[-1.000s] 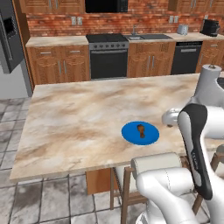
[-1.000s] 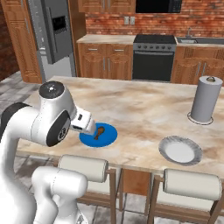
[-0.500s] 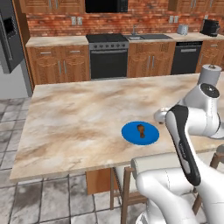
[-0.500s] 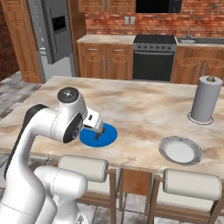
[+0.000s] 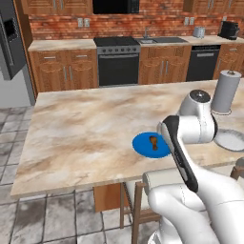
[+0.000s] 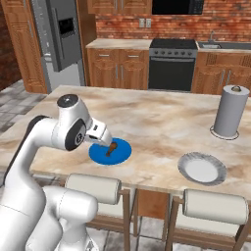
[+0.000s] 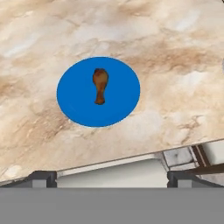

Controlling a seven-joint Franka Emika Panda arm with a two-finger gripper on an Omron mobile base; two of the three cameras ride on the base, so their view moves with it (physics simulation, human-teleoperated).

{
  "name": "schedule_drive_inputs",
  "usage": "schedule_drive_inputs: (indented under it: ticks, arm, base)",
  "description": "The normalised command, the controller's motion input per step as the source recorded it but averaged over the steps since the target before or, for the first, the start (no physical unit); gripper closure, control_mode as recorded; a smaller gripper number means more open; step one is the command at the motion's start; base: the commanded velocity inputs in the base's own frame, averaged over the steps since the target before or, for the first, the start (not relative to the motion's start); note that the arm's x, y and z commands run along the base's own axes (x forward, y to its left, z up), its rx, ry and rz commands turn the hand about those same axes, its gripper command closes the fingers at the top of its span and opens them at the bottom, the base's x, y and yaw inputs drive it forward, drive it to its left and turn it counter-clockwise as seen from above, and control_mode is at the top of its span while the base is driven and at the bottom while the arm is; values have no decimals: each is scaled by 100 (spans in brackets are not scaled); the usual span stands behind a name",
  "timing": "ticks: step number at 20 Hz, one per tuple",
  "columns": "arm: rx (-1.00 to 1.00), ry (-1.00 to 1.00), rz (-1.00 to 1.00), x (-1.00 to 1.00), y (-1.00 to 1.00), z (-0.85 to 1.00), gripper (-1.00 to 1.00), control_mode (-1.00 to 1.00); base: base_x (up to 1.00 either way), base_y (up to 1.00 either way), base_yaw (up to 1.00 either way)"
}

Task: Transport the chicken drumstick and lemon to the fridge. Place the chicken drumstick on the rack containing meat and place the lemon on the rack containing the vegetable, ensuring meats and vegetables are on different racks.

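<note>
A: What are you seeing shift in the last second?

B: Your arm is swinging in over the island counter (image 5: pixel 86 128). A second ago the wrist was sitting off at the counter's 3 o'clock edge in the left base view; now the hand is hanging almost over the blue plate (image 7: pixel 74 103). The plate and the chicken drumstick (image 7: pixel 100 85) are not moving at all.

A: Where is the drumstick lying?

B: It is resting near the plate's middle, thick end toward 12 o'clock in the hand view, bone toward 6. In the right base view the drumstick (image 6: pixel 112 147) is sitting just beside the hand.

A: And the gripper?

B: The gripper (image 7: pixel 111 178) is standing spread wide, holding nothing, fingertips (image 7: pixel 43 178) at the view's bottom, well short of the meat.

A: The rest of the job?

B: The fridge (image 6: pixel 58 41) is waiting at 10 o'clock, across the floor. Lemon: you are not getting a sighting here. I judge you are lining up the first pick; a descent is still needed.
</note>
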Motion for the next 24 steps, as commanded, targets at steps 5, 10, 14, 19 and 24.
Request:
schedule_drive_inputs:
  ticks: [5,10,14,19,24]
  arm:
    - [-3,11,-3,17,21,-25,-100,-100]
    - [1,11,0,20,1,-23,-100,-100]
    - [1,12,0,24,0,-26,-100,-100]
    - [0,10,0,35,0,-20,-100,-100]
    - [0,12,0,43,-1,-17,-100,-100]
  base:
    - [0,0,0]
    - [0,0,0]
    - [0,0,0]
    - [0,0,0]
    - [0,0,0]
